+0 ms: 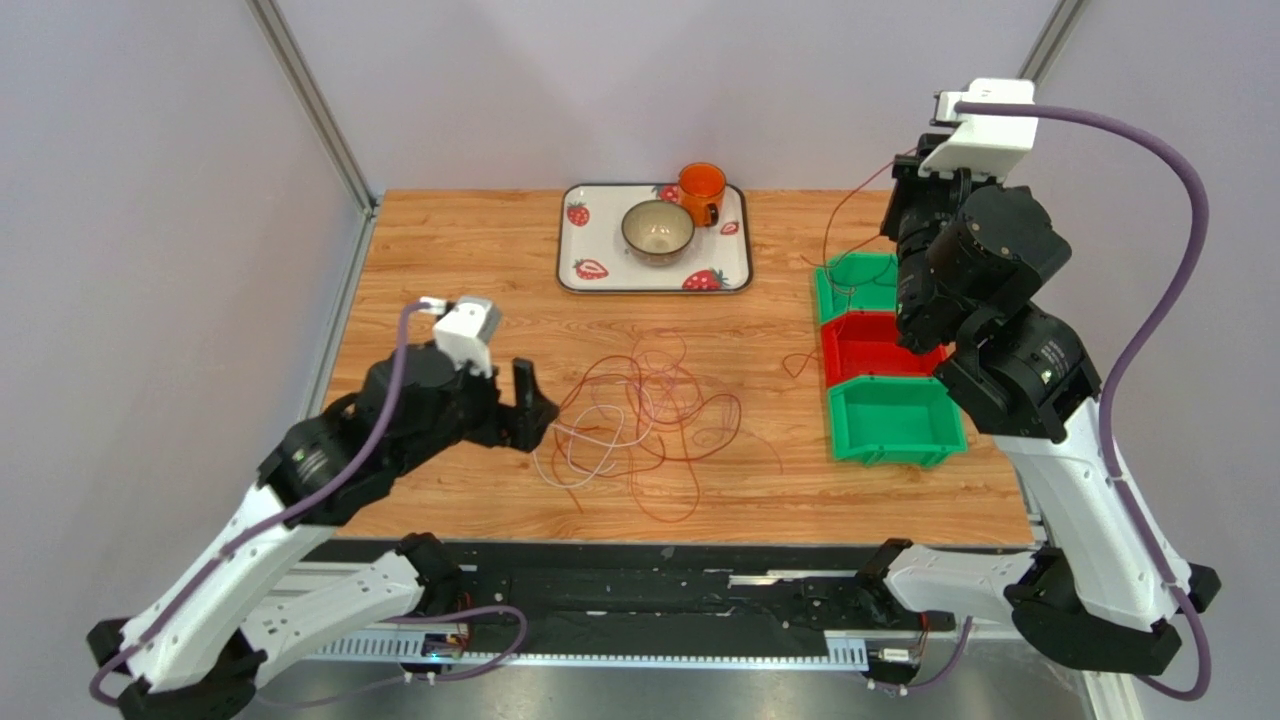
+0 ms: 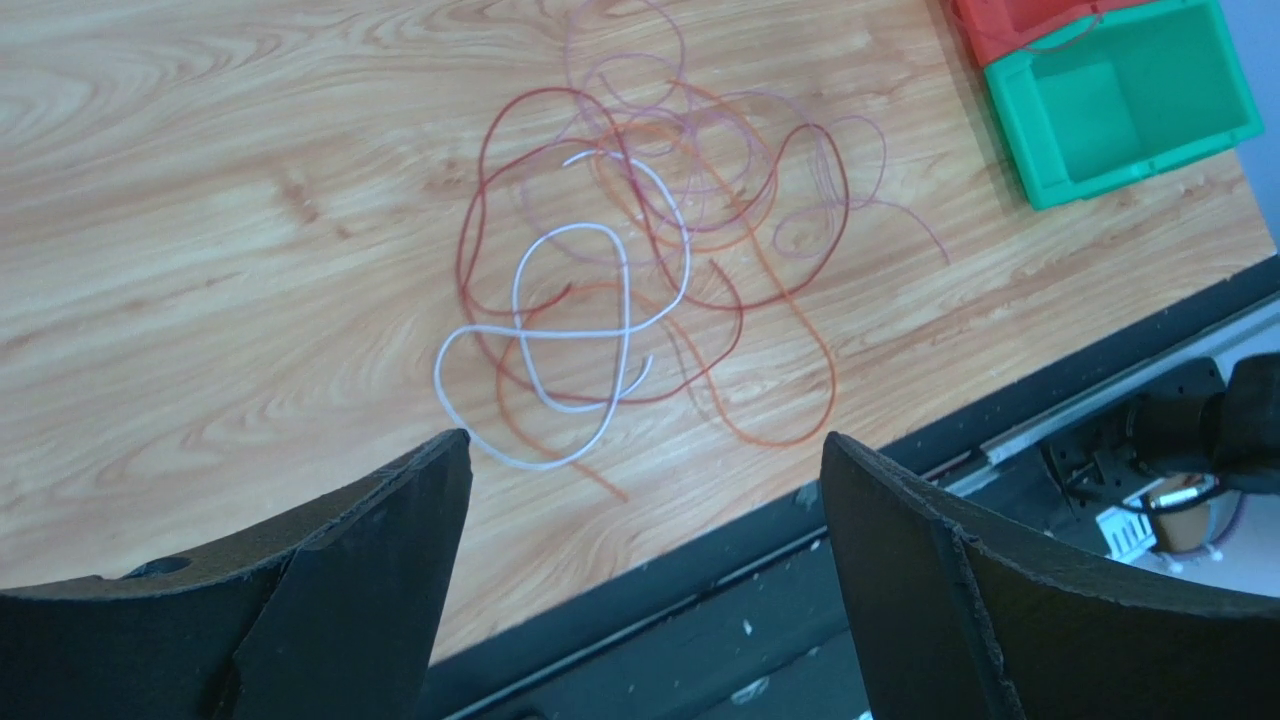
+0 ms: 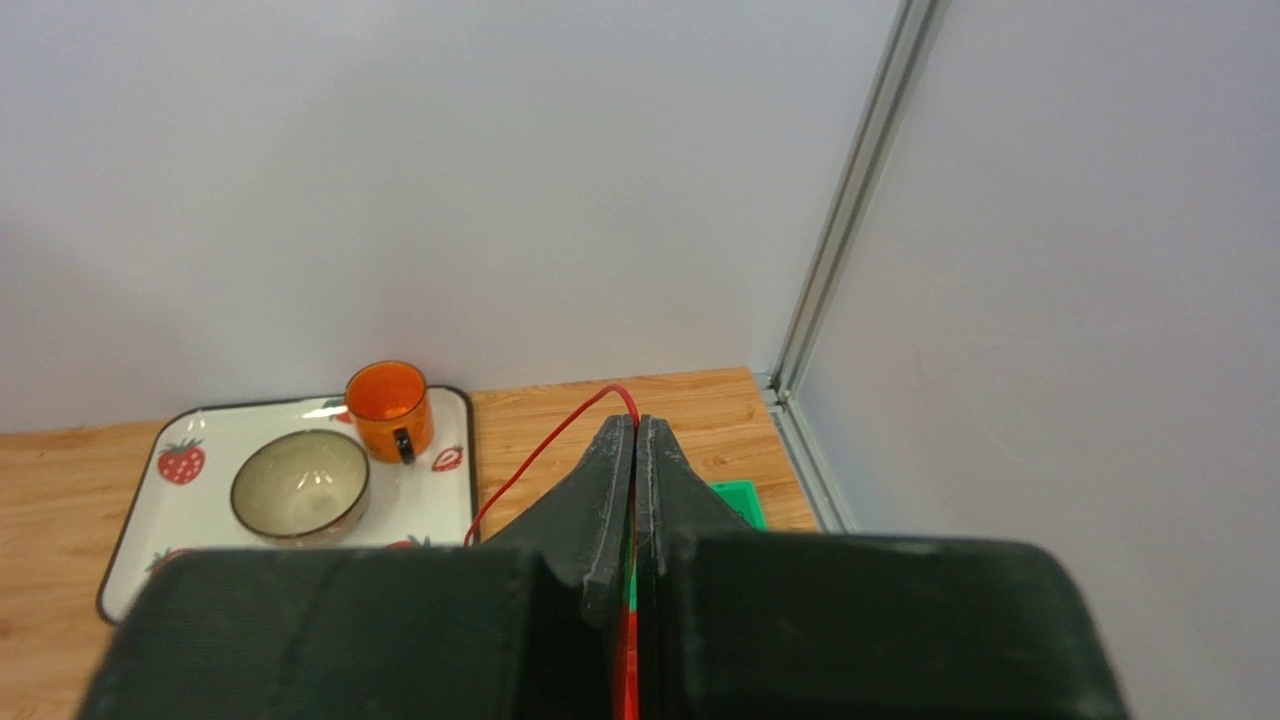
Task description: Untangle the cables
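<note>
The cables (image 1: 646, 413) lie in a loose tangle of red, orange, white and pale loops on the wooden table (image 1: 451, 270). My left gripper (image 1: 529, 402) hovers just left of the tangle, open and empty. In the left wrist view its gripper (image 2: 643, 450) frames the table's near edge, with the white loop (image 2: 571, 323) and red loops (image 2: 646, 195) beyond the fingertips. My right gripper (image 1: 906, 192) is raised high over the bins, shut on a red cable (image 1: 830, 225) that hangs down toward the table. In the right wrist view the red cable (image 3: 549, 443) arcs out of the shut gripper (image 3: 634, 428).
A strawberry tray (image 1: 595, 270) at the back carries a bowl (image 1: 658, 230) and an orange cup (image 1: 700, 191). A green bin (image 1: 857, 285), a red bin (image 1: 872, 348) and a second green bin (image 1: 897, 420) line the right side. A black rail (image 1: 676, 593) borders the near edge.
</note>
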Tool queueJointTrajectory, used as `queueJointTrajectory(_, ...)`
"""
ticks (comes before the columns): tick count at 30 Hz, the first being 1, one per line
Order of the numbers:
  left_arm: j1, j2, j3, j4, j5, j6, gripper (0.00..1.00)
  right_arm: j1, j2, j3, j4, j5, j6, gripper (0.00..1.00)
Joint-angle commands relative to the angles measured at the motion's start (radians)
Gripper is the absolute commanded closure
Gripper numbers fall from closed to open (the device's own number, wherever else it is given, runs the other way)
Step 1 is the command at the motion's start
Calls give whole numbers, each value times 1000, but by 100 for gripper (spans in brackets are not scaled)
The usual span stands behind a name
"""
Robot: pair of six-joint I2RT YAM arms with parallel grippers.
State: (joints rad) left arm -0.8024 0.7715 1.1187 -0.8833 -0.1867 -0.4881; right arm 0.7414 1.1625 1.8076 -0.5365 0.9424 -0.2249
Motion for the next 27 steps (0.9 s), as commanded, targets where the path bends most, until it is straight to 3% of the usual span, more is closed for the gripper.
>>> queueJointTrajectory(1, -1, -147, -31, -151, -48, -4, 5, -80, 9, 44, 67, -16, -33, 100)
queueJointTrajectory(5, -1, -313, -126, -108, -112, -18, 6, -158, 35, 56, 67, -45, -16, 100)
queueJointTrajectory(10, -1, -454, -230, -14, -88, 8, 6, -266, 34, 36, 67, -88, 18, 100)
queueJointTrajectory(19, -1, -437, -247, -42, -109, -43, 6, -546, 28, -148, 125, -221, 156, 100)
queueJointTrajectory(27, -1, -434, -246, -48, -112, -52, 6, -619, -30, -304, 168, -241, 341, 100)
